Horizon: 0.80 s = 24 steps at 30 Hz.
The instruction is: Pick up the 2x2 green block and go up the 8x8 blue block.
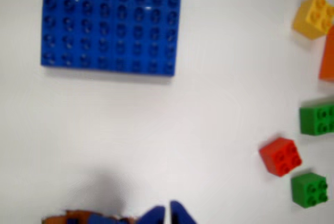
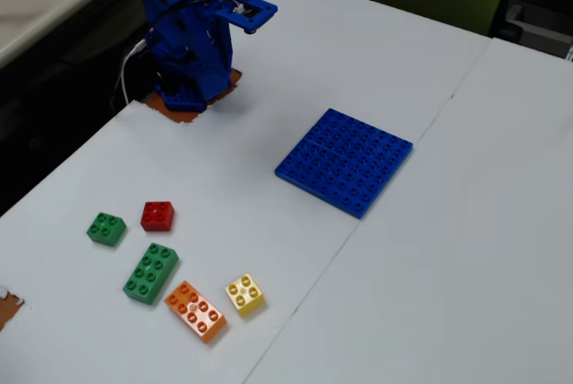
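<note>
**Claw closed and empty, bricks untouched on the desk**

While the two blue fingertips of the claw (image 1: 167,214) are seen at the bottom edge of the wrist view, only a thin slit is left between them and nothing is held or touched; the claw is closed on air above the bare white desk (image 1: 156,130). The 2x2 green block (image 1: 309,189) is found at the lower right of that view, just beside the red brick (image 1: 281,156), with a longer green brick (image 1: 317,118) above them, cut by the frame edge. The 8x8 blue block (image 1: 109,23) is laid flat at the upper left, its top cropped, well apart from the small bricks.

Only in the fixed view is the blue arm (image 2: 183,30) shown, folded over its base at the far left corner of the desk; the claw itself cannot be made out there. The whole baseplate (image 2: 345,160) is seen, and the orange brick (image 2: 196,311) and yellow brick (image 2: 243,294) are shown complete, near the front edge beside the long green brick (image 2: 150,272). The small green block (image 2: 106,228) sits left of the red brick (image 2: 157,215).
</note>
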Motion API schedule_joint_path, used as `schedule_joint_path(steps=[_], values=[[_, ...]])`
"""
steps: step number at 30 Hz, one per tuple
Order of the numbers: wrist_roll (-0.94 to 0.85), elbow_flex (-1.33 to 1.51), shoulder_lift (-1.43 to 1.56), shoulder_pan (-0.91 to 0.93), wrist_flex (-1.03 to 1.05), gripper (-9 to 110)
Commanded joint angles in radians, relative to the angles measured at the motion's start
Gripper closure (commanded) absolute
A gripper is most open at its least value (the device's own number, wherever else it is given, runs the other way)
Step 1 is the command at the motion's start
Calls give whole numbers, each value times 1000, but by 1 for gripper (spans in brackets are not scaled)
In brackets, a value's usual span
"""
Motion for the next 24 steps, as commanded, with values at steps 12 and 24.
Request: schedule_joint_path(steps=[12, 24], values=[[-1471, -169, -492, 825, -344, 99], [-1700, -169, -695, 934, -776, 88]])
